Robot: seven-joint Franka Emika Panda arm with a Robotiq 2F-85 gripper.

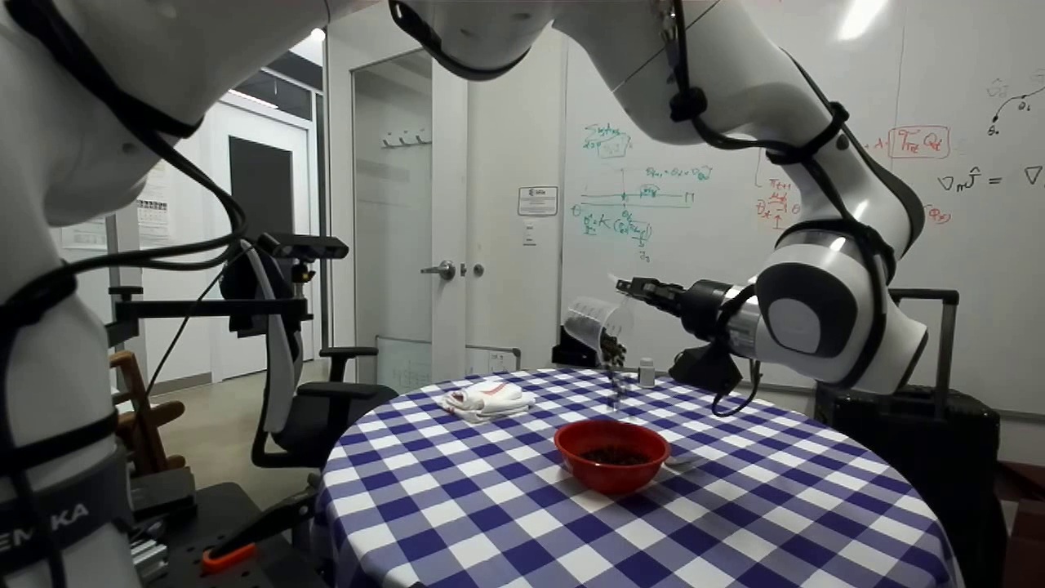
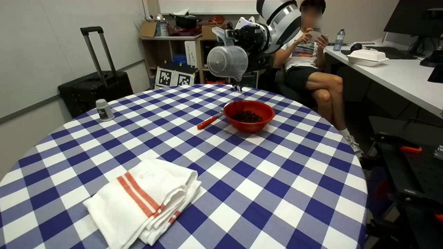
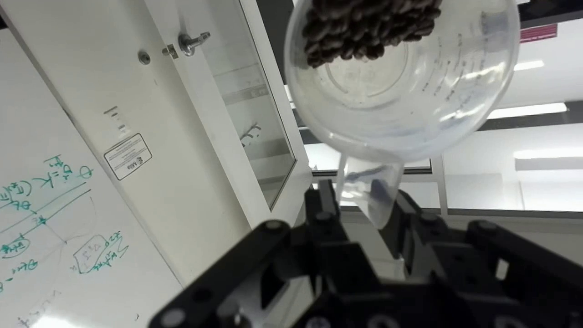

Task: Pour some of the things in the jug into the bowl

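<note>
- The gripper (image 3: 364, 202) is clamped on the handle (image 3: 370, 182) of the jug (image 2: 226, 62), its fingers (image 3: 321, 205) not far apart — one on either side of the handle, both against it.
- The jug is held in the air above the bowl (image 2: 249, 127), tipped onto its side, spout (image 2: 238, 76) down.
- Dark beans (image 3: 364, 29) are in mid-air between spout and bowl — more lie in each.
- The bowl stands on the checked cloth (image 2: 249, 188), a red-handled utensil (image 2: 207, 122) just beside it.
</note>
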